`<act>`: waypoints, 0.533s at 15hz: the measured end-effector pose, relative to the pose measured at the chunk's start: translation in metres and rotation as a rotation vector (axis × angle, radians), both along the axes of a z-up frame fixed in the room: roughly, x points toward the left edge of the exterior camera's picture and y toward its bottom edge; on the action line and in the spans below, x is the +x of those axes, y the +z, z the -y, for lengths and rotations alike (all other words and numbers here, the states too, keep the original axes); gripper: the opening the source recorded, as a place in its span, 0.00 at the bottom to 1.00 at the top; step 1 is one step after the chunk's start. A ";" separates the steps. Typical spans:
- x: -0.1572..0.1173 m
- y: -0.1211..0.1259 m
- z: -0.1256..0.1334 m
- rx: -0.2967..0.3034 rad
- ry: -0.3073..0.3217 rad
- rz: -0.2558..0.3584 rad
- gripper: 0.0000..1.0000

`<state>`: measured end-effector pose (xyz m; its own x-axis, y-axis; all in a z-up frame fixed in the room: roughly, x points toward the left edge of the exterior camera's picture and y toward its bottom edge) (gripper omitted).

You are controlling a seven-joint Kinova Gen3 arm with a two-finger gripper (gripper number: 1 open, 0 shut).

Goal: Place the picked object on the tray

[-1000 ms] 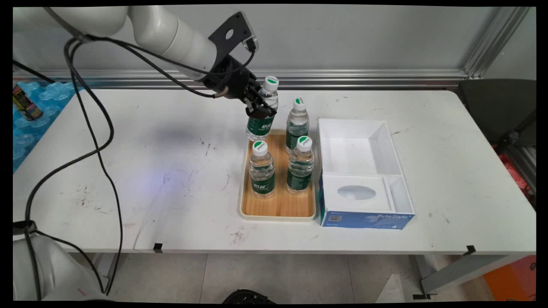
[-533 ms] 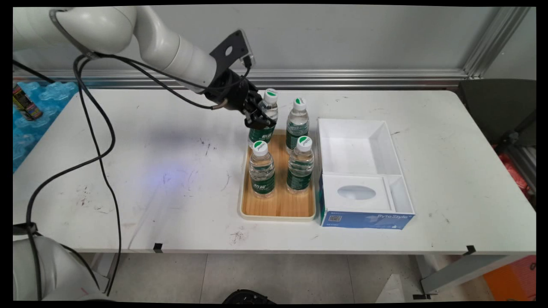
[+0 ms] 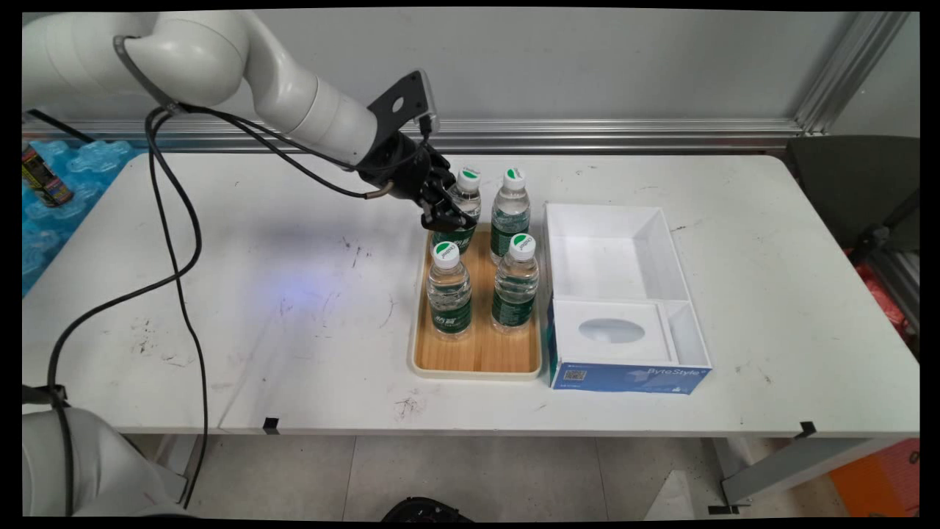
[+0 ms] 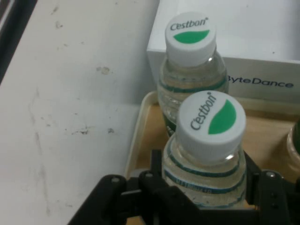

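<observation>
I'm gripping a clear, green-labelled, white-capped bottle (image 4: 206, 154) in my gripper (image 3: 444, 213), upright, cap pointing toward 12 o'clock.

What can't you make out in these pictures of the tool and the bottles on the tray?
- Held bottle, main view: its base is behind the front-left bottle, so whether it rests on the tray is unclear.
- Tool, hand view: the fingertips are partly hidden by the held bottle.
- Third bottle, hand view: cut off by the right edge.
- Can, main view: label too small to read.
</observation>
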<state>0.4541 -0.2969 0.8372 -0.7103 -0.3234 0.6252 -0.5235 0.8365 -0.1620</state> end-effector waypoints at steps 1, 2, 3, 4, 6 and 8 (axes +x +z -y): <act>0.001 -0.002 0.001 0.000 -0.005 -0.001 0.00; 0.001 -0.004 0.003 -0.001 -0.009 -0.002 0.00; 0.001 -0.006 0.004 -0.001 -0.013 -0.003 0.00; 0.002 -0.008 0.005 -0.002 -0.016 -0.004 0.00; 0.002 -0.010 0.007 -0.002 -0.021 -0.006 0.00; 0.001 -0.013 0.008 -0.002 -0.024 -0.010 0.00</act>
